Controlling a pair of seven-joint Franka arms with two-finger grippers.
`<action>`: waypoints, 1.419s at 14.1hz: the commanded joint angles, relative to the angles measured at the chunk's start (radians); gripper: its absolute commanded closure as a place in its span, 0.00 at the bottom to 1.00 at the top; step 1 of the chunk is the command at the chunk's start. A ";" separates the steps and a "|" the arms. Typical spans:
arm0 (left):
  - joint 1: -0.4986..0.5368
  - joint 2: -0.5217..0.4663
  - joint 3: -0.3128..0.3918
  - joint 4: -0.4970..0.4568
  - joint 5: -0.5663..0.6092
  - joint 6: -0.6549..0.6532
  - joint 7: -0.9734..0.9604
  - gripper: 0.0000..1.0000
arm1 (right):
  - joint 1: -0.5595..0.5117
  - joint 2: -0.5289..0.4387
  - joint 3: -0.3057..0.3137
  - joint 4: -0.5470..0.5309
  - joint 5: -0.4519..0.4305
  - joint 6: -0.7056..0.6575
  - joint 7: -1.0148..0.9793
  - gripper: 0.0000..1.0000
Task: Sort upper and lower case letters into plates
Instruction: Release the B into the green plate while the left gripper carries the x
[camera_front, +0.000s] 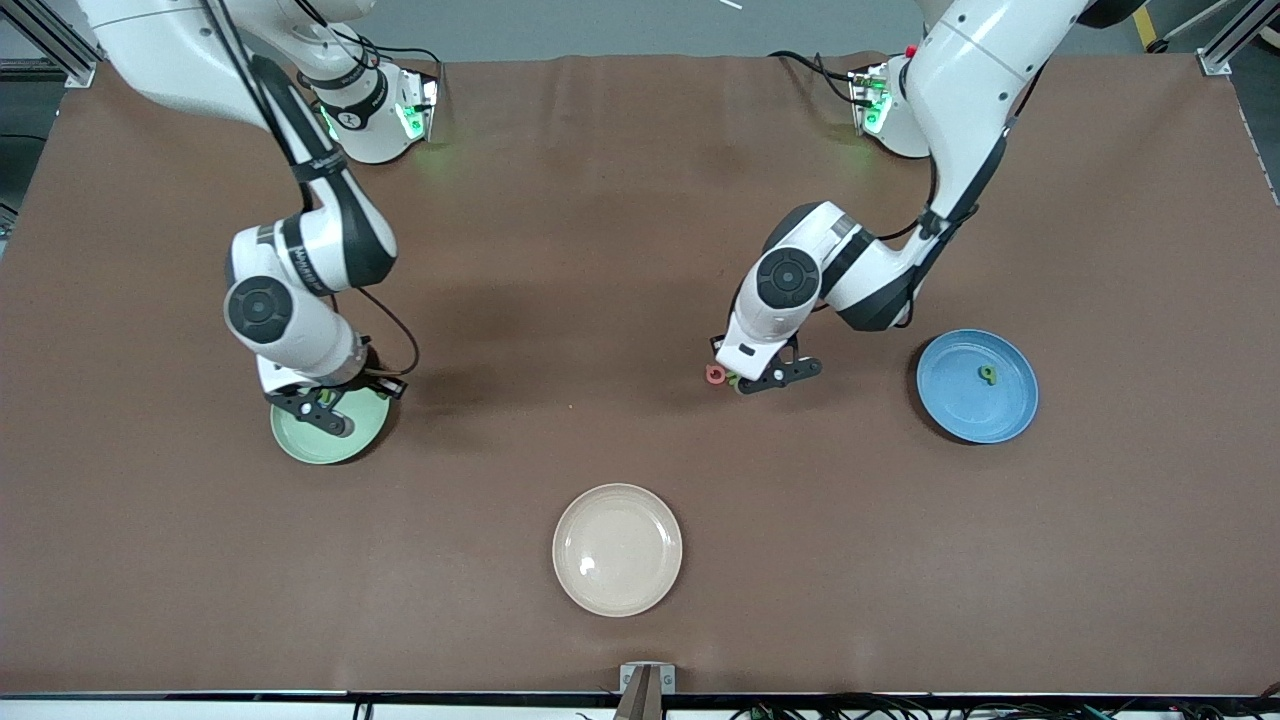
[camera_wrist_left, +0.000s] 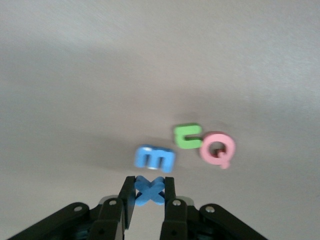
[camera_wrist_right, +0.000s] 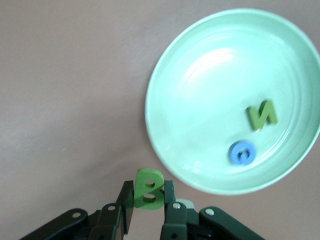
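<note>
My left gripper (camera_front: 750, 379) is shut on a blue x (camera_wrist_left: 150, 190), low over the table's middle. Close beside it lie a blue m (camera_wrist_left: 155, 158), a green letter (camera_wrist_left: 187, 136) and a red Q (camera_wrist_left: 217, 149); the red Q also shows in the front view (camera_front: 715, 374). My right gripper (camera_front: 322, 400) is shut on a green B (camera_wrist_right: 148, 188), held just over the edge of the mint green plate (camera_front: 345, 440). That plate (camera_wrist_right: 200, 65) holds a green N (camera_wrist_right: 261, 115) and a blue round letter (camera_wrist_right: 242, 152). The blue plate (camera_front: 960, 400) holds one green letter (camera_front: 987, 375).
A cream-beige plate (camera_front: 617, 549) lies empty near the front camera, at the table's middle. The brown table cover (camera_front: 600, 250) is mostly bare between the arms. The blue plate sits toward the left arm's end, the mint one toward the right arm's end.
</note>
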 joint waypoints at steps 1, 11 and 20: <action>0.048 -0.091 -0.001 -0.046 0.006 -0.067 0.111 0.86 | -0.051 -0.010 0.024 -0.103 0.012 0.128 -0.071 1.00; 0.298 -0.255 -0.002 -0.267 0.073 -0.026 0.502 0.84 | -0.126 0.088 0.026 -0.125 0.010 0.235 -0.174 0.24; 0.575 -0.329 -0.004 -0.388 0.106 0.103 0.865 0.83 | -0.116 0.020 0.030 0.088 0.010 -0.164 -0.185 0.00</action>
